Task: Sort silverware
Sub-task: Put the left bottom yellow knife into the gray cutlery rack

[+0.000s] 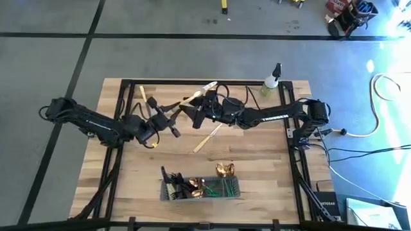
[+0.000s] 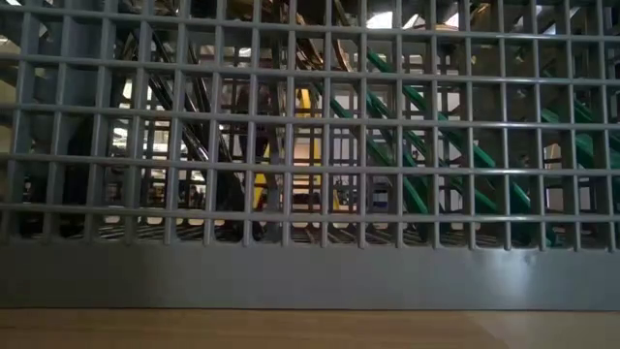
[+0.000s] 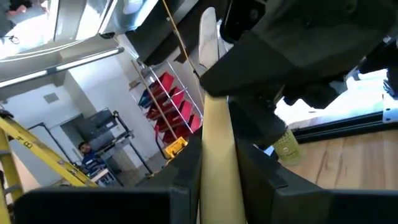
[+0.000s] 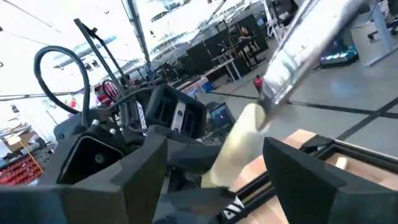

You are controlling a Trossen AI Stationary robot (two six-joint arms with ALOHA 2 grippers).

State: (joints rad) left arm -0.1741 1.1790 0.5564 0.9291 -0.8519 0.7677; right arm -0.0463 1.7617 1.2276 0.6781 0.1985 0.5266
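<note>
both grippers are met above the far-middle part of the wooden table [image 1: 257, 160], with one cream-handled utensil [image 1: 204, 88] held between them. the left gripper [image 1: 172, 119] is reached in from the left side; in the left wrist view its fingers [image 3: 180, 186] are seen narrow, pressed on either side of the pale handle, which runs up btwn them toward the other arm's dark body. the right gripper [image 1: 194, 110] is reached in from the right, and in the right wrist view the same cream handle is seen btwn its fingers [image 4: 298, 168], w/ a shiny metal part carrying on past them; whether these fingers press on the handle or just flank it can't be told.

a 2nd cream-handled piece [image 1: 207, 137] is seen lying flat on the table, diagonal, just nearer the front than the grippers. another slim piece [image 1: 142, 94] is seen lying near the far-left edge.

the grey mesh caddy [image 1: 168, 195] is placed at the front-middle edge. dark pieces are stood in its left part, gold ones [image 1: 225, 170] in the middle, green-handled ones [image 1: 226, 187] toward the right. in the low view the caddy's grid wall [image 2: 310, 262] fills the frame, w/ green handles [image 2: 426, 145] leaning behind it.

a spray bottle [image 1: 272, 82] is stood near the far-right corner, well apart from the caddy.
</note>
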